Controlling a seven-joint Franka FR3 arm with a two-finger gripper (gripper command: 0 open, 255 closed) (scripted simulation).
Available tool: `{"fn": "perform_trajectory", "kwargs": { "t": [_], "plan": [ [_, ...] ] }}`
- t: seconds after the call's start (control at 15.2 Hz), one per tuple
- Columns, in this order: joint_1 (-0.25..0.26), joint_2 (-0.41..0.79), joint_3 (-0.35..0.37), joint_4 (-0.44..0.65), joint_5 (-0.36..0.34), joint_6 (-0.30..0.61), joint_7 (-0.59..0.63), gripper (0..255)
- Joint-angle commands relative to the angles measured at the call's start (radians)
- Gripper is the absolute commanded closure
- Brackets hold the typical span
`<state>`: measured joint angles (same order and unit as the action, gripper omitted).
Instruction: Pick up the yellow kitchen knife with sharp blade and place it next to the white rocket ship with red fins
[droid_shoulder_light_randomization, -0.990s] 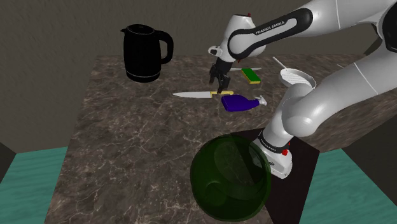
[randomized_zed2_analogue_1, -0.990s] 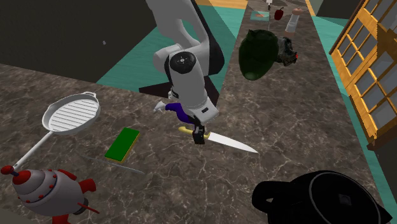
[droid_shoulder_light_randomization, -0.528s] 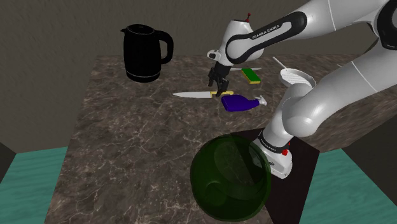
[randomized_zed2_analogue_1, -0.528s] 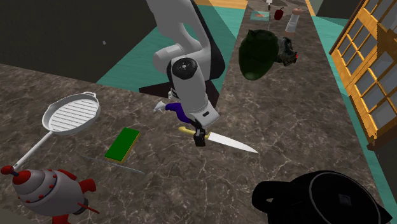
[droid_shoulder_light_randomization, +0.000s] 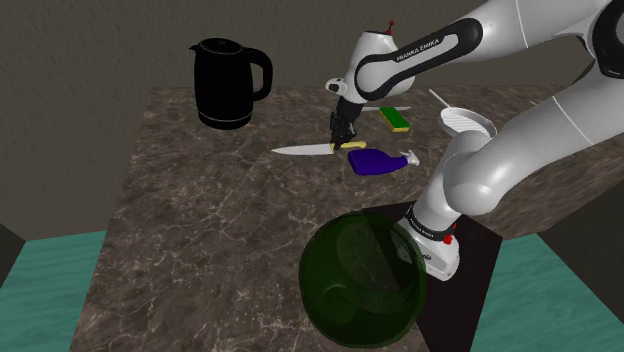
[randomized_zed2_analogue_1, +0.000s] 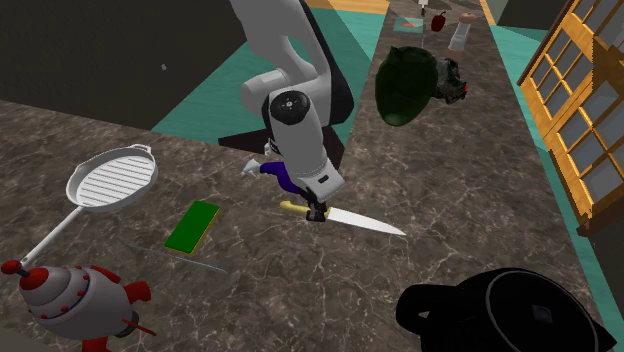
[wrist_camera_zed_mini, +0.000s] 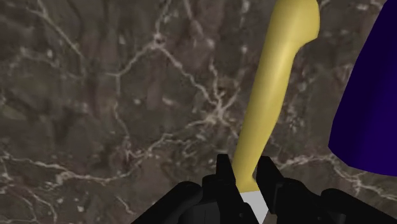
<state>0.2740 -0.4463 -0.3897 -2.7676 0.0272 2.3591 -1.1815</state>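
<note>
Lower now than a second ago, with the gripper (droid_shoulder_light_randomization: 342, 138) down at the counter (droid_shoulder_light_randomization: 200, 220) rather than hanging above it. No more wide stance either: pinched in narrow around the knife (wrist_camera_zed_mini: 273, 95), clasping its yellow handle right where handle meets blade. Straight ahead of the fingers, the rest of the handle; behind them, the pale blade, apparently flat on the stone as before, so gripped but not yet lifted. Just beside the fingers on one side, a purple bottle (droid_shoulder_light_randomization: 375, 161), close to the handle yet apart from it. Well away from the fingers, past a green sponge (randomized_zed2_analogue_1: 192, 226) and a round pan (randomized_zed2_analogue_1: 112, 178), the rocket (randomized_zed2_analogue_1: 75, 295) with its red fins. Probably means the grasp is done and the carry can begin: up first, clear of the bottle, then across to a bare spot by the rocket, minding any droop of the long blade behind the grip.
</note>
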Motion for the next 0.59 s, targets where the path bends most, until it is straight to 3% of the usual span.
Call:
{"fn": "perform_trajectory", "kwargs": {
  "t": [0.0,0.26,0.53],
  "plan": [
    [0.0,0.0,0.0,-0.001,0.0,0.0,0.0,255],
    [0.0,0.0,0.0,-0.001,0.0,0.0,0.0,255],
    [-0.01,-0.044,0.015,0.025,-0.013,-0.069,0.02,255]
  ]
}}
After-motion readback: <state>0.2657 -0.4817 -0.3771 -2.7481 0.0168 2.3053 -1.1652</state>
